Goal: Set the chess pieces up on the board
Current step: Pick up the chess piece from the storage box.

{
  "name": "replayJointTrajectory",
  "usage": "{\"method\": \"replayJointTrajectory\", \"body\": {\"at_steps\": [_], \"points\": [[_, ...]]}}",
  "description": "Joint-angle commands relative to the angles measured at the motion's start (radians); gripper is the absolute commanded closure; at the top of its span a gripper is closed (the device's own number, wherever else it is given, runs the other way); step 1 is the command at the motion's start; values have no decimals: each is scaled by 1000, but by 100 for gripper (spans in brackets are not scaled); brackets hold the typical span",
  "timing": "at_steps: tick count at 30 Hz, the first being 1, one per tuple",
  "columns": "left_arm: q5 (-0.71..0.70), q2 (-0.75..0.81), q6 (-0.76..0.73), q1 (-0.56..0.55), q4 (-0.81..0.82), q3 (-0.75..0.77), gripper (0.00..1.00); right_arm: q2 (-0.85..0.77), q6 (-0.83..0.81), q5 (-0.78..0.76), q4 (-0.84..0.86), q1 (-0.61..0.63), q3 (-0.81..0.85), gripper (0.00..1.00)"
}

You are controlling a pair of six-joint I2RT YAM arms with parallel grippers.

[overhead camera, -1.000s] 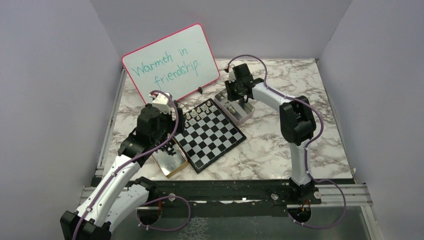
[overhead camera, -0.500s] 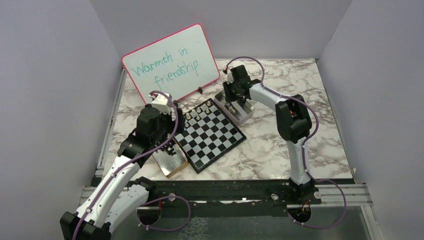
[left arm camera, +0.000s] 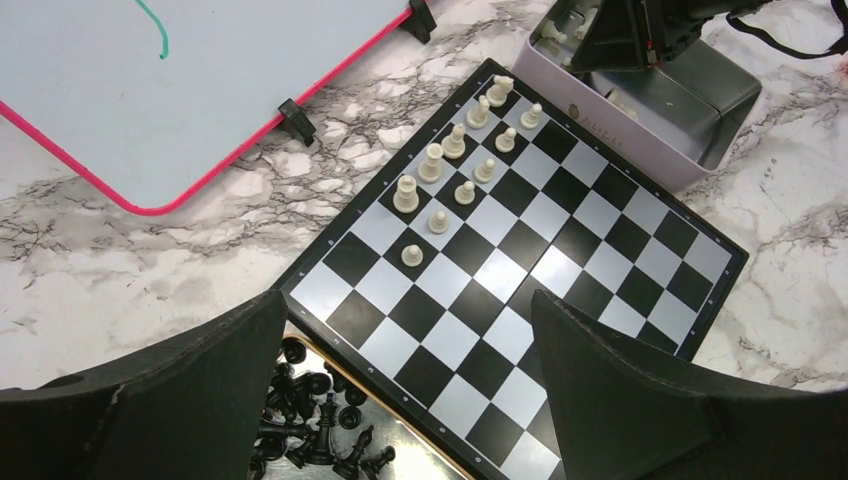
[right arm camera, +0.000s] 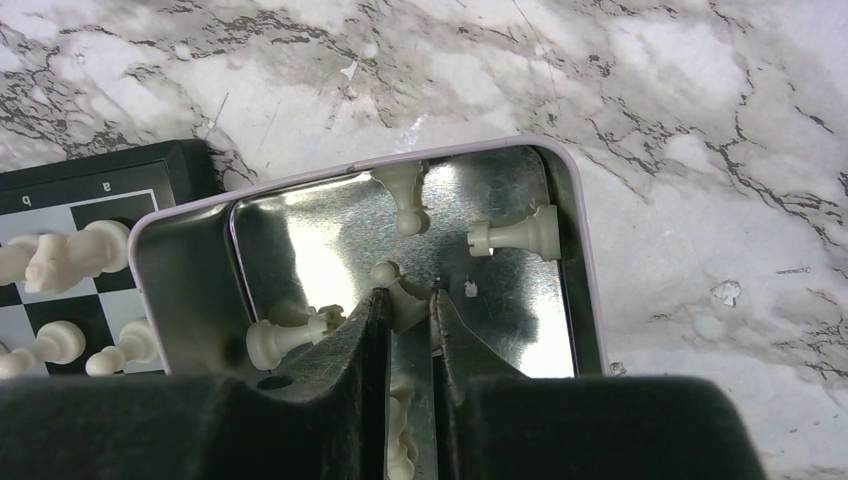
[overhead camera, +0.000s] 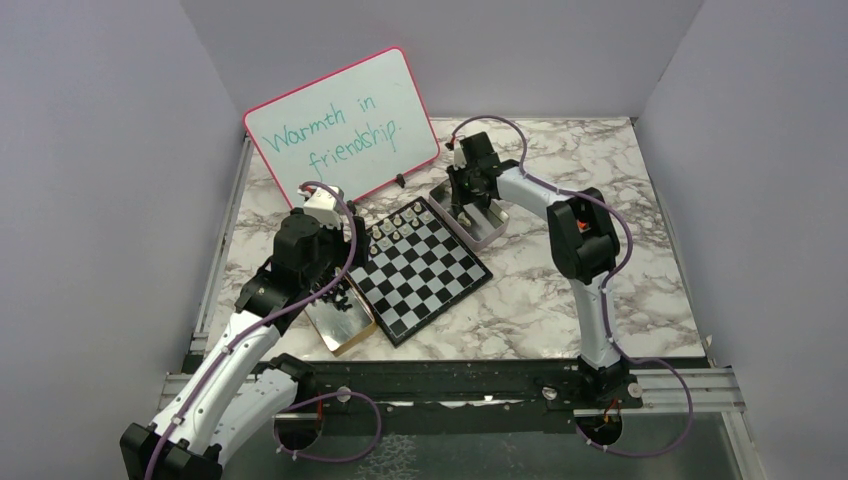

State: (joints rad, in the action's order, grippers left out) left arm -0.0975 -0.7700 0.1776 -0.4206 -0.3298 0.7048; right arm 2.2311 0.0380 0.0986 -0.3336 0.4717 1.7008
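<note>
The black and white board lies mid-table; it also shows in the left wrist view. Several cream pieces stand along its far-left edge. My right gripper reaches down into a lilac-rimmed tin, also in the top view, and is shut on a cream pawn. Loose cream pieces lie around it in the tin. My left gripper is open and empty, above the board's near-left edge and a gold-rimmed tin of black pieces.
A pink-rimmed whiteboard with green writing stands propped at the back left, its feet close to the board's far corner. Grey walls close in the marble table on three sides.
My right gripper has shifted slightly left and lowered into the lilac-rimmed tin. The left arm has not moved.
</note>
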Motion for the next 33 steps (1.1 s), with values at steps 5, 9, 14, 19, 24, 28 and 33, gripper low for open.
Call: {"method": "replayJointTrajectory", "body": {"at_steps": [5,9,14,19,24,28,33], "points": [[3,-10,7,3,38,-6,9,-36,20,-2,17,-3,-34,91],[25,-33,30,3,40,2,10,-81,21,-37,19,-4,-60,91],[73,-67,91,3,43,29,13,-136,25,-63,11,-13,-87,91],[153,-103,164,3,58,48,13,-206,33,-77,22,-15,-136,92],[226,-138,274,3,104,60,16,-303,50,12,39,-15,-221,93],[311,-184,355,3,131,100,23,-430,81,162,136,-15,-347,92],[430,-252,473,3,179,149,35,-555,101,424,294,-13,-487,92]]}}
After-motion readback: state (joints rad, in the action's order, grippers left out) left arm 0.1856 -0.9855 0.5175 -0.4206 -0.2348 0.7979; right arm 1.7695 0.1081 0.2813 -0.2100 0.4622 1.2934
